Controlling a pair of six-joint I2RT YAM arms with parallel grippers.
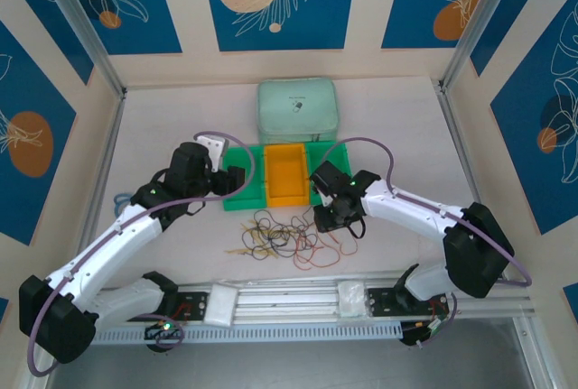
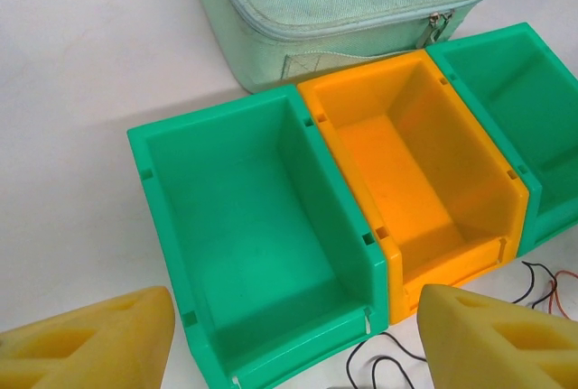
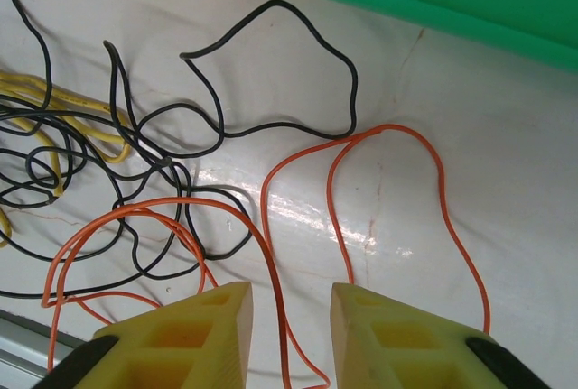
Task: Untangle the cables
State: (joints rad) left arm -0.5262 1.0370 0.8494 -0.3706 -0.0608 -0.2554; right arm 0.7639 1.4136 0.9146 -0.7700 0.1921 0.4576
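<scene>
White tabletop [image 1: 397, 127] holds tangled cables [image 1: 280, 236] near three bins [image 1: 287, 172] and a pouch [image 1: 298, 109]. My left gripper [image 2: 293, 326] gapes wide over the bins; my right gripper [image 3: 291, 317] stands slightly open astride an orange cable [image 3: 268, 245].

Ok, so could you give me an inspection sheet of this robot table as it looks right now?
Surface: pale shiny tabletop, faint scratches.
Job's things: thin looped wires, black, orange-red and yellow, tangled in front of the bins.
Clutter: mint-green zipped fabric case; left green plastic bin and orange plastic bin, both empty; right green plastic bin, partly seen.
Grippers: left gripper open, near the left green bin's front; right gripper jaws apart, astride one orange-red wire.
Cables: thick purple cable along each arm.
Surroundings: blue leaf-print wall panels, metal frame posts.
</scene>
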